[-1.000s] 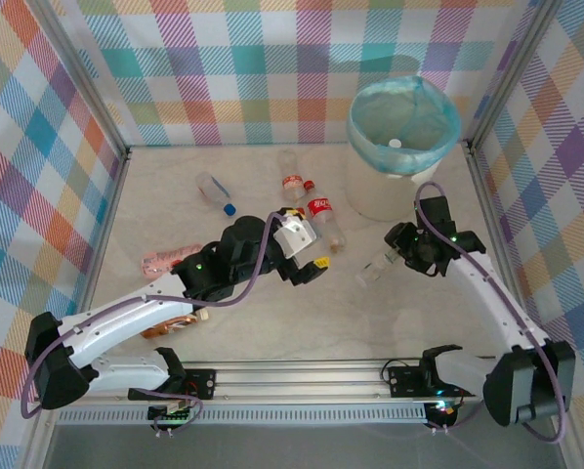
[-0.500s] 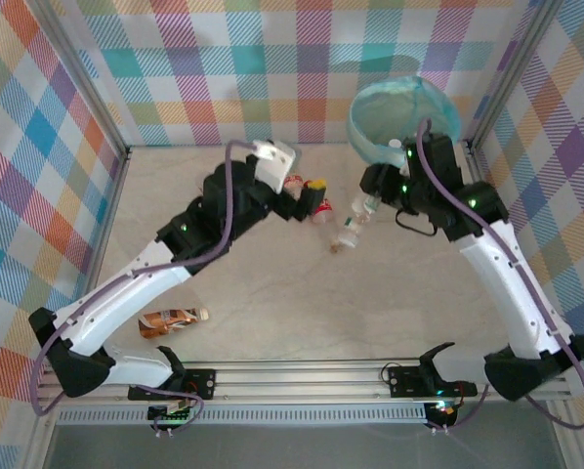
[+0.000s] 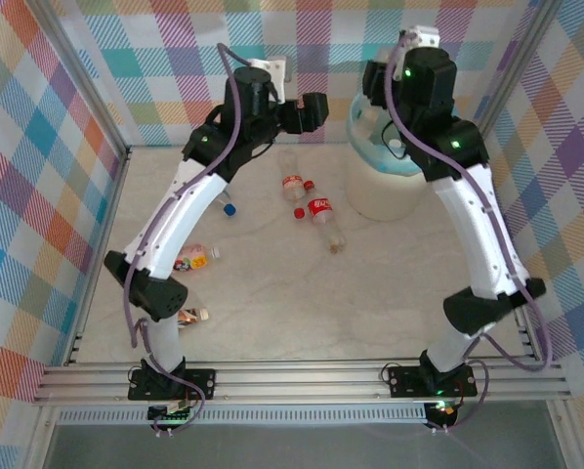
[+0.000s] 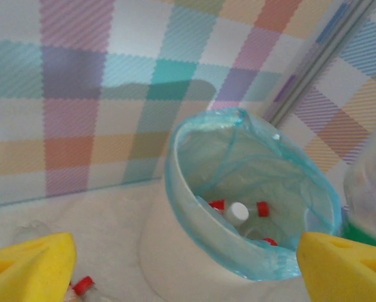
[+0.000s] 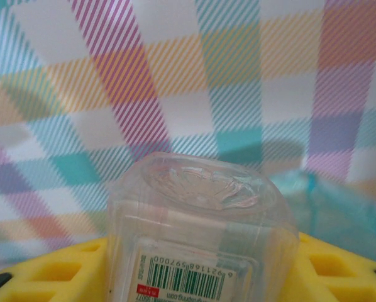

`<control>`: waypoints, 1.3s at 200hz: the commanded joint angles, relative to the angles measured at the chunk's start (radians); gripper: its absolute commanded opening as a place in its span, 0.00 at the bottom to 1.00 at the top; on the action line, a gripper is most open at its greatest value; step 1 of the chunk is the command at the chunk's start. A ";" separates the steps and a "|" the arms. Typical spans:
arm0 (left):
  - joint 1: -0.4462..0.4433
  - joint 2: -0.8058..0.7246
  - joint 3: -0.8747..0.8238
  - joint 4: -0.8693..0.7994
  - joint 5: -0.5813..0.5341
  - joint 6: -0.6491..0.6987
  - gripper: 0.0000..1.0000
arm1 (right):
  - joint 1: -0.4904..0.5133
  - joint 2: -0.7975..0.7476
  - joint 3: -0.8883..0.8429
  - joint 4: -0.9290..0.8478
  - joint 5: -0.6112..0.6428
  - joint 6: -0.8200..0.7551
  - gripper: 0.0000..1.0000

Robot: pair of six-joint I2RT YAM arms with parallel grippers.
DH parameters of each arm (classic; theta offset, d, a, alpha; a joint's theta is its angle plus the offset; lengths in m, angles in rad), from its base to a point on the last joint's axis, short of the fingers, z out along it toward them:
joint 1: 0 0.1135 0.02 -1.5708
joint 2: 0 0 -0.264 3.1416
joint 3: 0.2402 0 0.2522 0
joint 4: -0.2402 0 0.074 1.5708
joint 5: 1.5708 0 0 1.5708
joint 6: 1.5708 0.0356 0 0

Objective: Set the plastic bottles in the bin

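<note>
Only one text can be read. In the right wrist view, the clear bottle [image 5: 197, 214] in the lower middle of the frame carries a white label [image 5: 188, 277] with a barcode. The digits under the bars read about 6 921168 597000. Below them is a small red mark with letters too small to read. In the top view, the red-labelled bottle [image 3: 320, 206] in the middle of the frame shows white writing, also too small to read.

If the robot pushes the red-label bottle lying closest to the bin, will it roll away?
Probably a little. The red-label bottle lies on its side on the smooth table, so a sideways nudge could roll it. It looks clear and empty, so it is likely light and may skid too.
</note>
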 commanded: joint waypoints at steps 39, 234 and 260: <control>-0.001 0.044 0.041 -0.108 0.094 -0.065 0.90 | -0.008 0.450 0.503 0.196 0.409 -0.593 0.39; 0.025 -0.067 -0.206 -0.023 0.097 -0.057 0.90 | 0.001 0.492 0.274 -0.006 0.466 -0.246 0.50; 0.034 -0.085 -0.239 -0.014 0.100 -0.059 0.90 | -0.002 0.485 0.225 -0.045 0.466 -0.154 0.53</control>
